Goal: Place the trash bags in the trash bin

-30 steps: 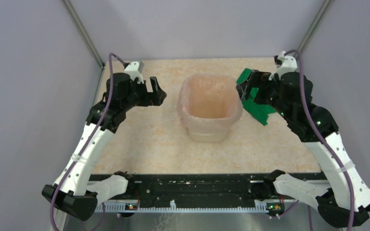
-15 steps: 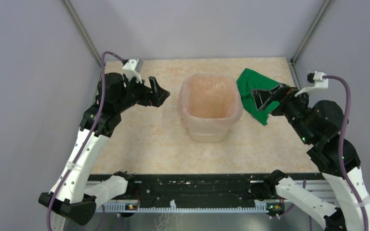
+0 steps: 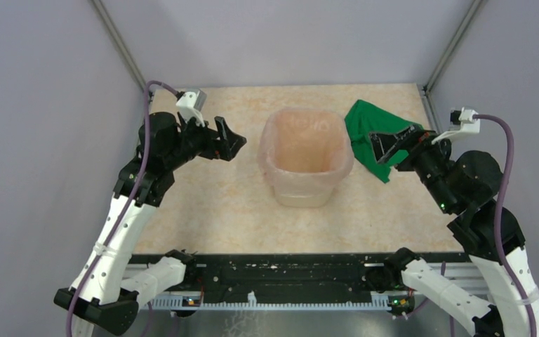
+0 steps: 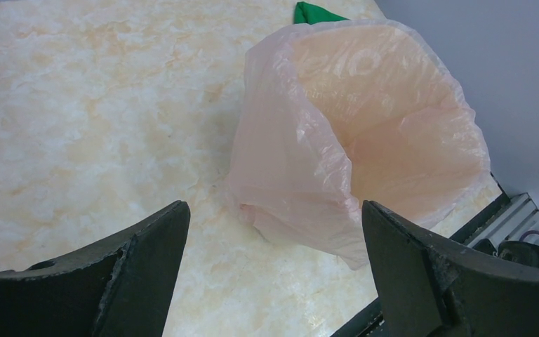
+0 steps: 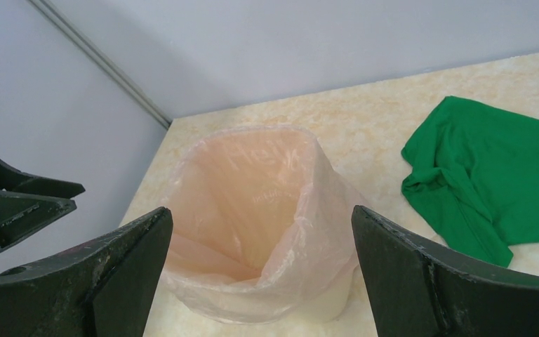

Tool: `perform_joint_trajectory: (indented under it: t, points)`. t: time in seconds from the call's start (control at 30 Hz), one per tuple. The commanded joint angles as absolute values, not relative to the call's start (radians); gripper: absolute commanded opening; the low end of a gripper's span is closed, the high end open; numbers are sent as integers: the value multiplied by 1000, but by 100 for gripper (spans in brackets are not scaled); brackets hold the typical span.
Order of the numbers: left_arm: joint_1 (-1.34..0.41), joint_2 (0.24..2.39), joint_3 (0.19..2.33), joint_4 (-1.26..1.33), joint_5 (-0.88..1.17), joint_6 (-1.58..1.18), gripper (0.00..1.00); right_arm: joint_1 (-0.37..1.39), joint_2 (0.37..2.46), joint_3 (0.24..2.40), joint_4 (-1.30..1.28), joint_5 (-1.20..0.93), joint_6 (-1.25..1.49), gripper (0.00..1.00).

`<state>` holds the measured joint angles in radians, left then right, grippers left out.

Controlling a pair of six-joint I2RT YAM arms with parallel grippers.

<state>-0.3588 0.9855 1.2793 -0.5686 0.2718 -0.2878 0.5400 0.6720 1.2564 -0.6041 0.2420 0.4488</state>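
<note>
The cream-beige trash bin (image 3: pixel 309 193) stands upright mid-table, lined with the pale-pink trash bag (image 3: pixel 304 144), whose film is folded over the rim and hangs down the outer walls. The bag shows in the left wrist view (image 4: pixel 302 161) and the right wrist view (image 5: pixel 253 203); a strip of bare bin wall shows under it (image 5: pixel 326 305). My left gripper (image 3: pixel 230 137) is open and empty, left of the bin and apart from it. My right gripper (image 3: pixel 386 140) is open and empty, right of the bin, over the green cloth.
A crumpled green cloth (image 3: pixel 372 137) lies on the table right of the bin, also in the right wrist view (image 5: pixel 491 175). Grey enclosure walls stand close on the left, back and right. The black rail (image 3: pixel 274 270) runs along the near edge.
My right arm has swung back away from the bin toward the right wall, uncovering more of the green cloth. My left gripper has risen slightly. Bag and bin have not moved.
</note>
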Motion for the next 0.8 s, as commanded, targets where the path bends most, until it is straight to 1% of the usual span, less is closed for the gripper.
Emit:
perform_joint_trajectory:
  t: [0.0,0.77]
  points:
    - [-357,966,1272,-528,270,-276,98,538,670,1256,-557,248,456,99]
    - [-357,978,1260,-546,240,-261,98,538,684,1249,-554,243,455,99]
